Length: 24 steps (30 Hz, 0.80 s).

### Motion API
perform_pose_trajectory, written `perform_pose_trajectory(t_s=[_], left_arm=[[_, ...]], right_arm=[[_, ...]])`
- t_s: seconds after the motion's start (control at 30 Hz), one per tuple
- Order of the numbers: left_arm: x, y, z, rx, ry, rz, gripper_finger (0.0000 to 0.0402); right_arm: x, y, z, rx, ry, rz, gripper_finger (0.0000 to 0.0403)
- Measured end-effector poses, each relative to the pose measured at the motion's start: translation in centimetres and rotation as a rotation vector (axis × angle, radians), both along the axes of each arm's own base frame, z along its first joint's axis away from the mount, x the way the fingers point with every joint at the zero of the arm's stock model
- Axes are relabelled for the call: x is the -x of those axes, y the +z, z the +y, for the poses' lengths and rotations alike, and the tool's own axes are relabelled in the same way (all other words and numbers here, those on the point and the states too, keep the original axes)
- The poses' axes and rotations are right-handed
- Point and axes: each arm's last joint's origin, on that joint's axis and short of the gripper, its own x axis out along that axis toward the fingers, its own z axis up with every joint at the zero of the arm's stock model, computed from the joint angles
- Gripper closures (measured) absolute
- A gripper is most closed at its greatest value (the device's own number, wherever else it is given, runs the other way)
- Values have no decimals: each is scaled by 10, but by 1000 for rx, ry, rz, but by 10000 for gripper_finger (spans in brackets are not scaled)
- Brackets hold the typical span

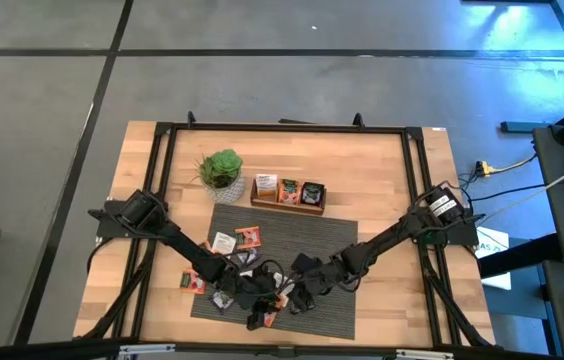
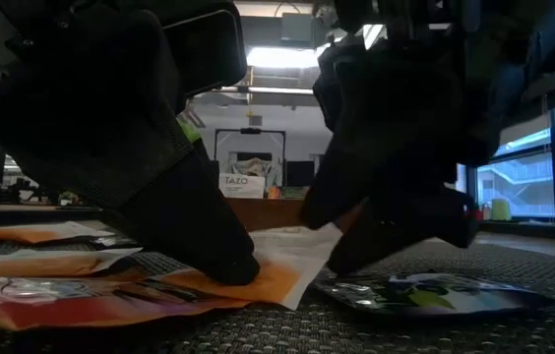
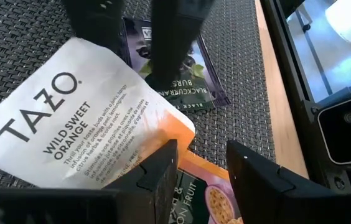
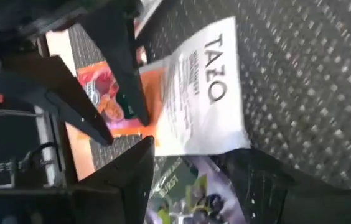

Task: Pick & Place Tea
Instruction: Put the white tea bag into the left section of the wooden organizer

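With both arms low over the woven mat (image 1: 307, 232), left gripper (image 3: 201, 167) and right gripper (image 4: 191, 163) (fingers spread) flank the Wild Sweet Orange sachet (image 3: 76, 127).

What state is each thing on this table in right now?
Wild Sweet Orange sachet: on the mat, one edge raised.
Blackcurrant sachet: lying flat.
Left gripper: open, down at the orange sachet.
Right gripper: open, down at the same sachet.
Wooden tray: sachets in all three compartments.
Plant: upright.
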Motion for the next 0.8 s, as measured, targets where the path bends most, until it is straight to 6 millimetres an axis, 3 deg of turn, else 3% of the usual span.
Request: perform_pose_trajectory(t_s=[0.27,0.43,0.8], left_arm=[[0,0,0,1,-1,0,265],[0,0,0,1,-1,0,265],[0,0,0,-1,-4,-1,265]], right_arm=[[-7,1,-12,93,-10,-50,205],[-10,1,-19,48,28,-34,208],[-13,1,-24,33,90,-26,276]])
